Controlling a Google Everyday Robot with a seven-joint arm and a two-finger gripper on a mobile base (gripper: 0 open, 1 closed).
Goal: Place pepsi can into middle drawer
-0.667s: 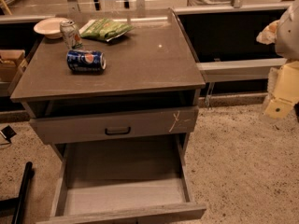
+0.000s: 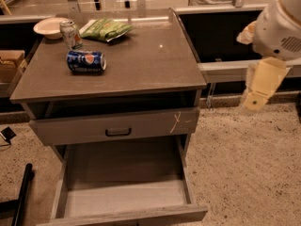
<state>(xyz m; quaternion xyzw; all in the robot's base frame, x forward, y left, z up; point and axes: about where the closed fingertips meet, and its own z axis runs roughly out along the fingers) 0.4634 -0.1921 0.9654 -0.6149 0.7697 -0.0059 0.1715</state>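
The pepsi can (image 2: 86, 61), blue with a red-and-white logo, lies on its side on the left part of the grey cabinet top (image 2: 141, 65). The middle drawer (image 2: 127, 197) is pulled out low at the front, and its bare grey floor shows with nothing in it. My gripper (image 2: 258, 89), a pale yellowish part under the white arm housing (image 2: 280, 29), hangs in the air to the right of the cabinet. It is well away from the can and holds nothing that I can see.
A pale white-green can (image 2: 70, 33) stands upright behind the pepsi can, beside a white bowl (image 2: 48, 26) and a green snack bag (image 2: 106, 29). A shut drawer front with a black handle (image 2: 118, 132) sits above the open drawer. A black pole (image 2: 21, 192) lies on the floor at left.
My arm and gripper have shifted a little to the left, toward the cabinet. The can and the drawers have not moved.
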